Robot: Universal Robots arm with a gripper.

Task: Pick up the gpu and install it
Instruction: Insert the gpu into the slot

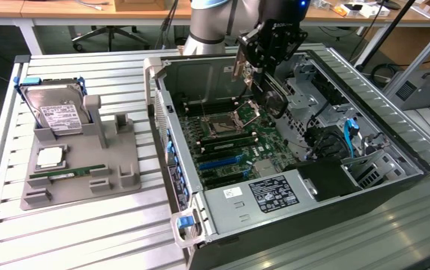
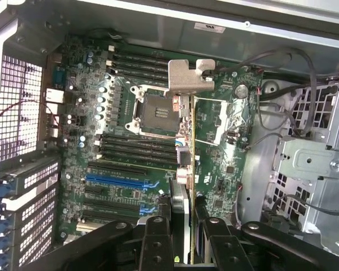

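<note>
My gripper (image 1: 266,76) hangs over the open computer case (image 1: 395,152), shut on the gpu (image 1: 275,101). The gpu is a thin dark card held on edge, with a silver bracket (image 1: 241,66) at its upper end. In the wrist view the gpu (image 2: 185,169) appears edge-on, running out from between the two black fingers (image 2: 157,228) of the gripper (image 2: 183,220). Its bracket (image 2: 187,78) is at the far end. The card floats above the motherboard (image 2: 220,169), beside the CPU socket (image 2: 157,110), and is seated in no slot. The blue slot (image 2: 116,180) lies off to one side.
On the exterior view's left, a grey holder (image 1: 117,163) carries a hard drive (image 1: 56,112), a small square chip (image 1: 50,157) and a green RAM stick (image 1: 68,171). The case walls, drive cage (image 1: 372,169) and cables (image 1: 350,135) surround the motherboard (image 1: 234,149).
</note>
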